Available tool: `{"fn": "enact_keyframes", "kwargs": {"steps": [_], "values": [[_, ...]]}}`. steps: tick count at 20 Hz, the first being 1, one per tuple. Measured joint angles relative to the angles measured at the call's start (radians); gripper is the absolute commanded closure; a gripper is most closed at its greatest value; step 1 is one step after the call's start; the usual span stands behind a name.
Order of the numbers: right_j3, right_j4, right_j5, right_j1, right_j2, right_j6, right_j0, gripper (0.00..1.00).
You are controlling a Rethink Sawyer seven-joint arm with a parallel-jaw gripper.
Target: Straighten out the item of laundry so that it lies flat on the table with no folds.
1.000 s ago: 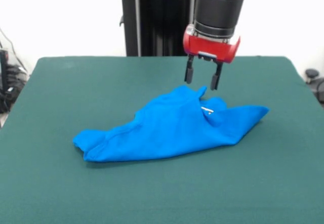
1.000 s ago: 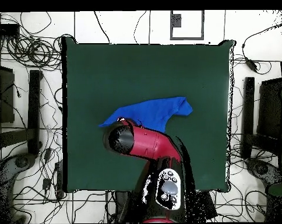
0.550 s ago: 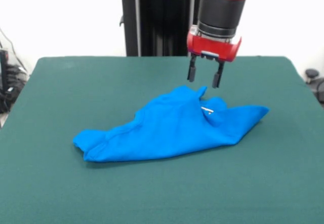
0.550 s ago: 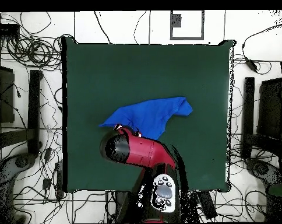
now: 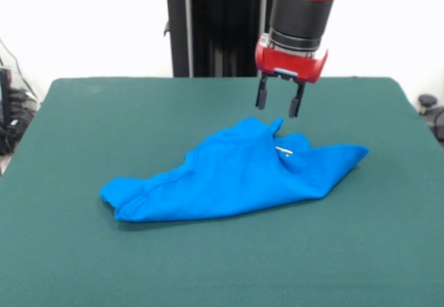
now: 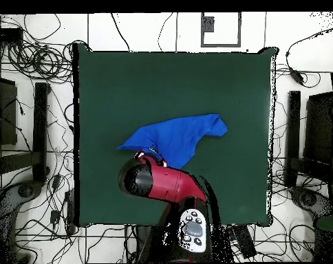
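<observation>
We see the shirt (image 5: 236,175) lying crumpled and folded on the table (image 5: 83,127). Our gripper (image 5: 278,107) hangs just above it, fingers apart and empty.

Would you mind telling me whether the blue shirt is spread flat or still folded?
Still folded. The blue shirt lies bunched in a creased, rumpled heap on the table, with ridges near its top.
</observation>
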Motion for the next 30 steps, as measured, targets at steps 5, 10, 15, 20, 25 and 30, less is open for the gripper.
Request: {"fn": "enact_keyframes", "kwargs": {"steps": [5, 10, 15, 20, 25, 30], "values": [[0.006, 0.0, -0.04, 0.005, 0.0, 0.0, 0.006, 0.0], [0.006, 0.0, -0.065, 0.009, -0.001, 0.0, 0.018, 0.0], [0.006, 0.0, -0.086, 0.01, -0.001, 0.0, 0.035, 0.0], [0.005, 0.001, -0.102, 0.02, -0.002, 0.0, 0.036, 0.0], [0.006, 0.001, -0.13, 0.049, -0.002, 0.0, 0.035, 0.0], [0.005, 0.001, -0.158, 0.069, -0.002, 0.0, 0.033, 0.0]]}}
